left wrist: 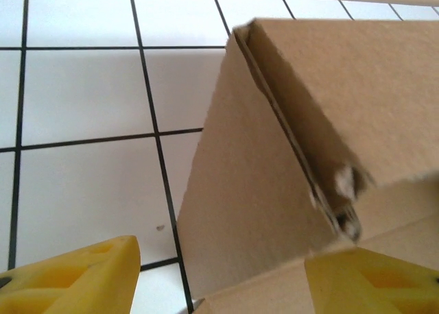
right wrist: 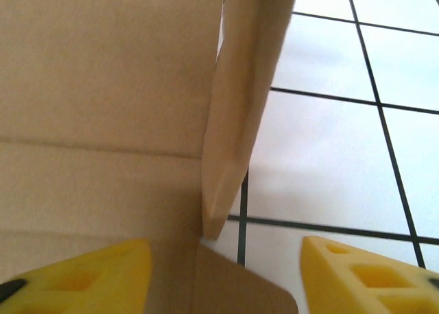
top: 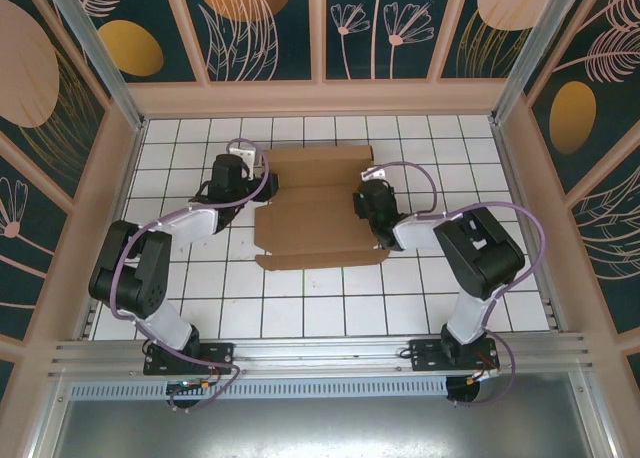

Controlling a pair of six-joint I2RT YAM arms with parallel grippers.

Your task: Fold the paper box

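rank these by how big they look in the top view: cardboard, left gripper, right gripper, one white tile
1. cardboard
2. left gripper and right gripper, about alike, so not ranked
3. white tile, though the grippers sit nearer the camera

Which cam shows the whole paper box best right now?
Top external: the paper box shows as a whole sheet on the tiles, with nearly all its outline in frame. Left wrist gives a close-up of one raised flap; right wrist, a panel and one upright flap edge.
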